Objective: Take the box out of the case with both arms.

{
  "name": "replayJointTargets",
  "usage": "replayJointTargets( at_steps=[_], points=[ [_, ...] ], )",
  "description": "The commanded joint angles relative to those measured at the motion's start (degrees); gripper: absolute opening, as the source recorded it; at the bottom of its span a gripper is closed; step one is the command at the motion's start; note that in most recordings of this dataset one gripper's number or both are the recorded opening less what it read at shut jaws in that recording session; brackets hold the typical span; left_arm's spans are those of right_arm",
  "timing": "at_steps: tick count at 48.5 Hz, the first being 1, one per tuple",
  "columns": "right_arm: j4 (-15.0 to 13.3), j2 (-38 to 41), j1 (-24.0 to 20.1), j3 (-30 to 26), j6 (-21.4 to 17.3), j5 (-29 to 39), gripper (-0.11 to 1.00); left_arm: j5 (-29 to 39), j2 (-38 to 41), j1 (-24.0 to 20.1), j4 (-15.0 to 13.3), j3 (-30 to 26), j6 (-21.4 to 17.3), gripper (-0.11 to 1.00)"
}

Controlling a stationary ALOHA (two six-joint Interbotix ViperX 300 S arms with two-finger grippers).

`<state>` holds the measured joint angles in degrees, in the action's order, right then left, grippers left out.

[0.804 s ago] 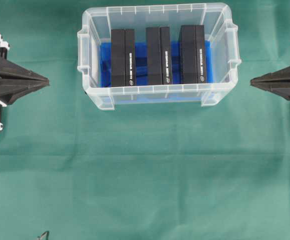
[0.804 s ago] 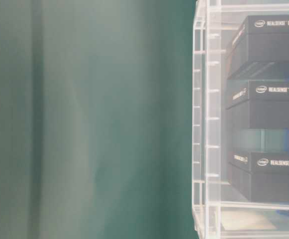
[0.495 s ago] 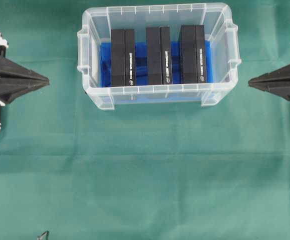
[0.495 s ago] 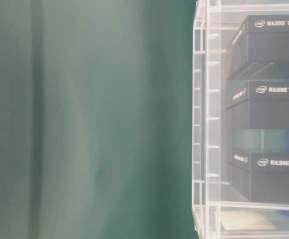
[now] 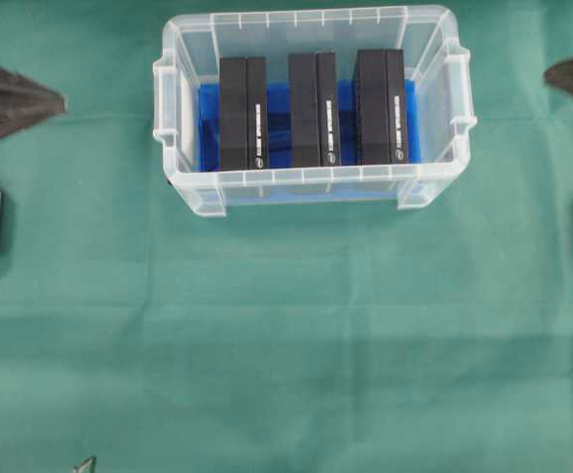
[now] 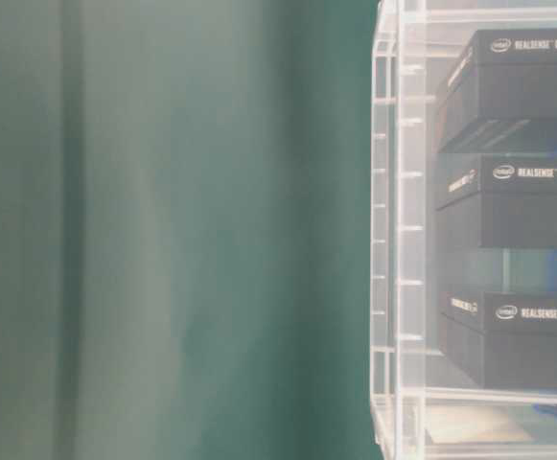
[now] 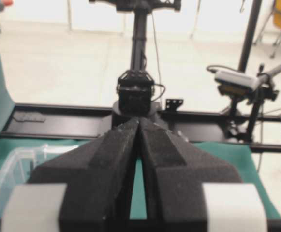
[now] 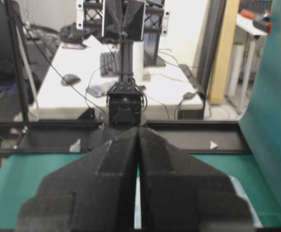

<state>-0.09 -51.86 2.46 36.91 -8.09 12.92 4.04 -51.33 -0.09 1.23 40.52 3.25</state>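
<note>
A: Grippers? 
B: Left gripper [image 7: 139, 126] closed, empty. Right gripper [image 8: 138, 134] same, both well apart from the case [image 5: 311, 179].
A: Boxes?
B: 3 black boxes [image 5: 243, 113] upright inside, on blue sheet [image 5: 278, 123].

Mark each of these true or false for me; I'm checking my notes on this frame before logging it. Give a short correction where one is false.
1. Three black boxes stand in the case. True: left box, middle box, right box.
2. The left tool is wide open. False: its jaws are shut together.
3. The right tool holds a box. False: it is shut on nothing, away from the case.
4. A blue sheet lines the case's bottom. True.
5. The case lies on a green cloth. True.
6. One box lies outside the case on the cloth. False: all three are inside.
</note>
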Motion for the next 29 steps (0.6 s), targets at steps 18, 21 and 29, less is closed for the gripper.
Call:
replayJointTargets(
  at_steps=[18,21,29],
  points=[
    [-0.1,4.1,0.2,-12.4,-0.3,12.9,0.0,6.9,4.5,0.2,0.2,-11.8,0.1,0.0],
    [-0.1,4.0,0.2,-12.6,-0.4,16.4,0.0,7.8,4.5,0.2,0.2,-11.9,0.3,0.0],
    [-0.1,4.0,0.2,-13.4,-2.5,27.8,0.0,17.9,4.7,0.3,0.2,-12.7,1.8,0.0]
  ],
)
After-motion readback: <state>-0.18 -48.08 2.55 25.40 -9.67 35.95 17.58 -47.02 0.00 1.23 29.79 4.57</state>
